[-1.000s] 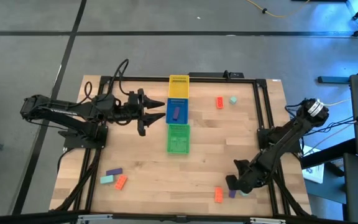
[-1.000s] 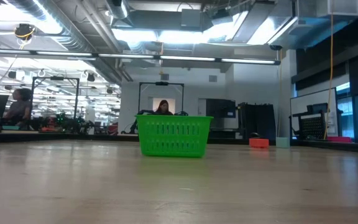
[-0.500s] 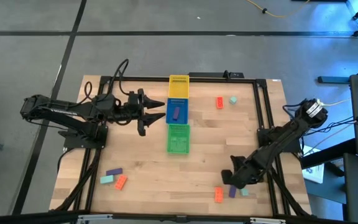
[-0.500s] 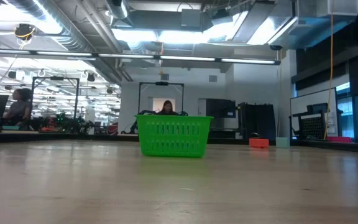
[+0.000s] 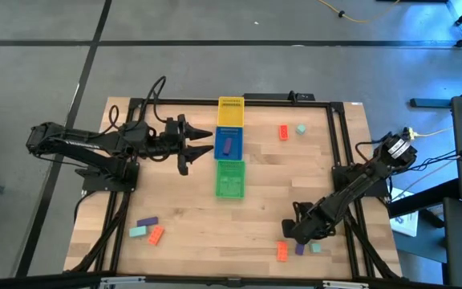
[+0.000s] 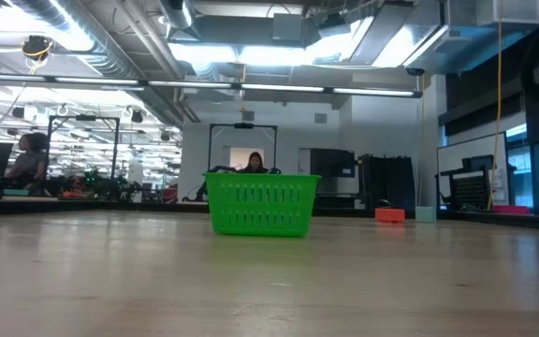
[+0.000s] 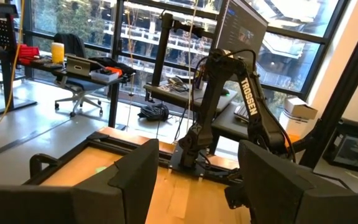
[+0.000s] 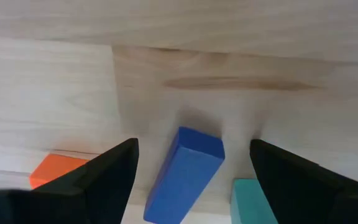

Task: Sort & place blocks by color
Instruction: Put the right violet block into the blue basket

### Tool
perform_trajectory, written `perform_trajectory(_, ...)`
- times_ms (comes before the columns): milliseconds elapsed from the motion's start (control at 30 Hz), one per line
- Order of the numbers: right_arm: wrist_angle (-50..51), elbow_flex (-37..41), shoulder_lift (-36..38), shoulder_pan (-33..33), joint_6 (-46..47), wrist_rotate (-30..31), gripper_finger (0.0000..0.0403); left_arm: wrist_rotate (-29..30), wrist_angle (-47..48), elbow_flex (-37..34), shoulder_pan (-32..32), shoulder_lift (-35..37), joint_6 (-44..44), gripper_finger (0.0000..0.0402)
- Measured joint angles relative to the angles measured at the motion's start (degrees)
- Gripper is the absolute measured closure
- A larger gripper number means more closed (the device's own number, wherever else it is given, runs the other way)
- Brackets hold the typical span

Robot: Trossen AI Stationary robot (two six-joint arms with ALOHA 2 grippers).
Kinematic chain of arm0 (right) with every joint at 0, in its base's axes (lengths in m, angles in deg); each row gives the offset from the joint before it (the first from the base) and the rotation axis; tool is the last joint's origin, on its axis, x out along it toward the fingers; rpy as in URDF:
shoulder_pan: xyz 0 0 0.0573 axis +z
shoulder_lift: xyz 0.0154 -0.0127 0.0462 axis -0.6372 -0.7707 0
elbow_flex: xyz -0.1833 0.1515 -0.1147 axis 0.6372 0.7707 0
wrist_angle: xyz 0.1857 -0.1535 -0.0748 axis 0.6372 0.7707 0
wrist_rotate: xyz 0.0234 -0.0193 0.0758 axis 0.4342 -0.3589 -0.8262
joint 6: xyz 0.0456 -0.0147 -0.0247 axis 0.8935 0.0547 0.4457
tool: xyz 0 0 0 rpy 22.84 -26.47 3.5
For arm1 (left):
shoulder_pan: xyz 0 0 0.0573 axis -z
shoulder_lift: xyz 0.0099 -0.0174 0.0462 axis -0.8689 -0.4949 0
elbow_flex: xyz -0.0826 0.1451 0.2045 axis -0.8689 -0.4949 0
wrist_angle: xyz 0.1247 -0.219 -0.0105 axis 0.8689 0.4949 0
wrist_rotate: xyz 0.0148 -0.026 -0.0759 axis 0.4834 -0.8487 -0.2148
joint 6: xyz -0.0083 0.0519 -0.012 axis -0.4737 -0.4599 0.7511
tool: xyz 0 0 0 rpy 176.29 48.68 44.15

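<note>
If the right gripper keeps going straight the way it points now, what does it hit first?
Most likely the purple block: it lies centred between the open jaws of the right gripper, with the orange block and teal block off to either side. How far off it is, I can't tell.

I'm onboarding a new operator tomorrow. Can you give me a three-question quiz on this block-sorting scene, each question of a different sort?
1. True or false: the blue basket already holds a purple block.
2. Which gripper is down over a cluster of blocks? A) left B) right
3. Fill in: between the right gripper's open fingers lies the ___ block.

Key:
1. True.
2. B. The right gripper sits by the orange, purple and teal blocks; the left gripper hangs open beside the baskets.
3. Purple.
</note>
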Motion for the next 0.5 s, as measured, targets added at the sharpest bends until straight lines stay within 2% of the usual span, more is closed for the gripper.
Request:
perform_trajectory(400, 0.36, -0.13, -0.95, -0.02, -0.18, -0.47, 0.009, 0.0, 0.0, 0.0, 0.0, 0.0, 0.0, 0.0188)
perform_trajectory(500, 0.5, -0.09, -1.0, 0.0, -0.18, -0.51, 0.0102, -0.02, 0.0, 0.0, -0.02, 0.0, 0.0, 0.0188)
